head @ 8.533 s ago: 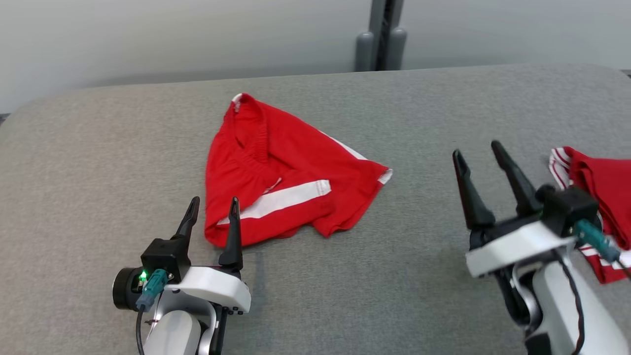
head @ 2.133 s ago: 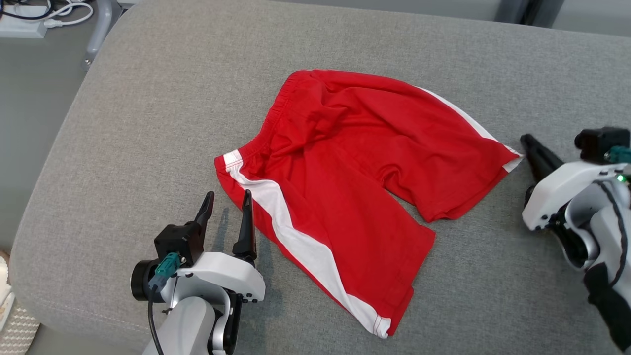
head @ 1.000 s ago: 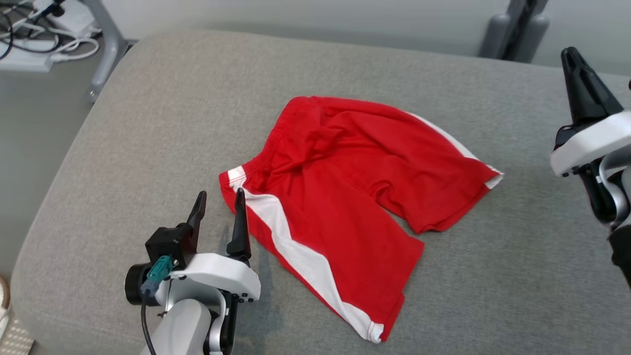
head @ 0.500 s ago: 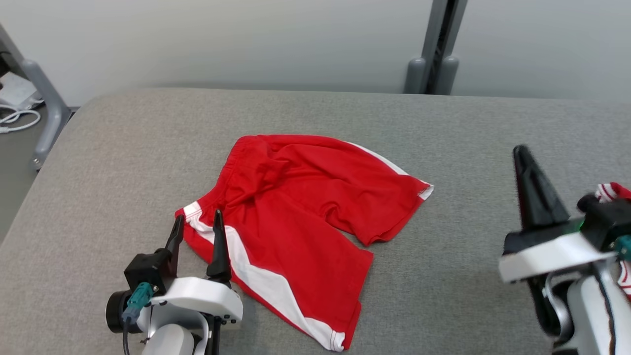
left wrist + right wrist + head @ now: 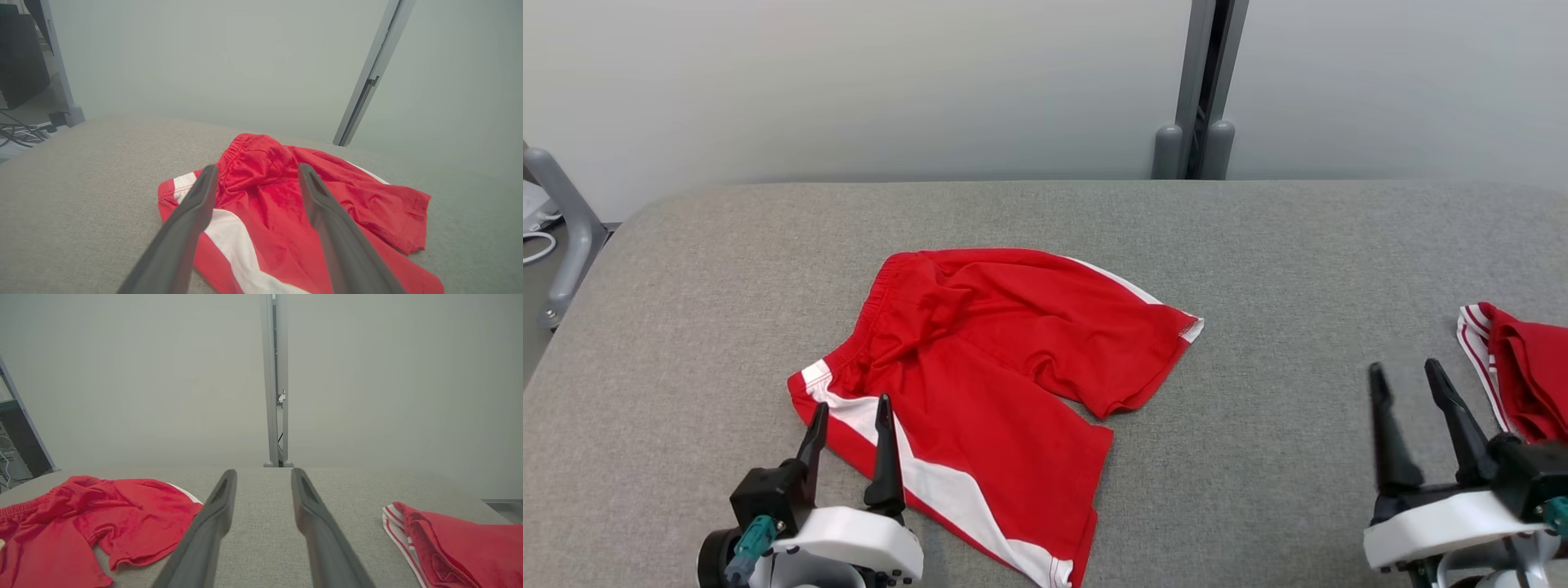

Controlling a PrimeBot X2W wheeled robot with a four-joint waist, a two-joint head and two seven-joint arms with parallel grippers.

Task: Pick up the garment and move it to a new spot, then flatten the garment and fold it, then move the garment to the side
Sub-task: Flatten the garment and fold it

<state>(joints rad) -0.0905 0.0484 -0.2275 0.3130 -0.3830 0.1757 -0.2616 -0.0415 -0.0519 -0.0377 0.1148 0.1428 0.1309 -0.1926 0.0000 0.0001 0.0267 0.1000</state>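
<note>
Grey padded bench [image 5: 1298,245] carries red shorts [image 5: 988,359] with white side stripe, spread left of middle. Waistband toward left edge, one leg reaching front edge, cloth rumpled near waistband. Left hand [image 5: 851,404] wide, empty, fingers over waistband corner by front-left; cannot tell if touching cloth. Right hand [image 5: 1404,367] fingers apart, holding nothing, over bare bench near front-right corner. Second red-and-white garment [image 5: 1531,376] folded at right edge, just beside right hand.
</note>
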